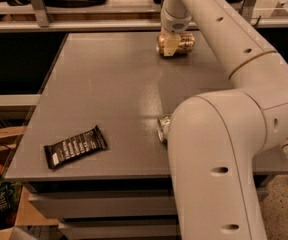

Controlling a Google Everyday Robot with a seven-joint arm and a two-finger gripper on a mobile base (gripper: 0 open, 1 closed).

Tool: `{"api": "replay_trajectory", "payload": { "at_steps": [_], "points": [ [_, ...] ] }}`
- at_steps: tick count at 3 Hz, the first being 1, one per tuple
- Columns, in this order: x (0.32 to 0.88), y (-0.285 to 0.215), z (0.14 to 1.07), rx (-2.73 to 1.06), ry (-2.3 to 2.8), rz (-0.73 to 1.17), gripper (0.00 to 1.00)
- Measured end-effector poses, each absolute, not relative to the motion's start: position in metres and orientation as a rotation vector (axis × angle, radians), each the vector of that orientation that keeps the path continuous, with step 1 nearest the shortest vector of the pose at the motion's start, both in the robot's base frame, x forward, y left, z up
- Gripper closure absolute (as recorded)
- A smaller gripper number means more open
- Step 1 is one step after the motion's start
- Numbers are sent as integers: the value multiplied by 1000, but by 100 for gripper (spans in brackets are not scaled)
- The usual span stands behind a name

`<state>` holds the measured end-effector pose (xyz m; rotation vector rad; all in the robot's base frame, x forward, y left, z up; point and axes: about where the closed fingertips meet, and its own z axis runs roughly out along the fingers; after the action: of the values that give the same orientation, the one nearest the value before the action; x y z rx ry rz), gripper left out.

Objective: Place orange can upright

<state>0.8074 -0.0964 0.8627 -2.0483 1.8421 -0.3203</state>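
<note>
The orange can [183, 42] lies on its side at the far middle of the grey table [109, 94], its copper body pointing right. My gripper [170, 45] comes down from the arm above and is shut around the can's left part, with one pale finger [170, 46] across its front. The can still rests on the table.
A black snack bar wrapper [75, 146] lies near the front left edge. A white and green can [163, 128] lies on its side mid-right, mostly hidden behind my arm [219, 149]. A shelf rail [84, 24] runs behind the table.
</note>
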Motion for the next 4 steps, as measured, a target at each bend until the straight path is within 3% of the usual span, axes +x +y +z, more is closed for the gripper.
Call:
{"api": "replay_trajectory", "payload": {
  "at_steps": [1,3,4],
  "points": [
    [804,-98,877,-2029,1831,-338,100],
    [781,-93,926,-1990,1735,-339,100],
    [766,-77,943,-1995,1641,-245,100]
  ]
}}
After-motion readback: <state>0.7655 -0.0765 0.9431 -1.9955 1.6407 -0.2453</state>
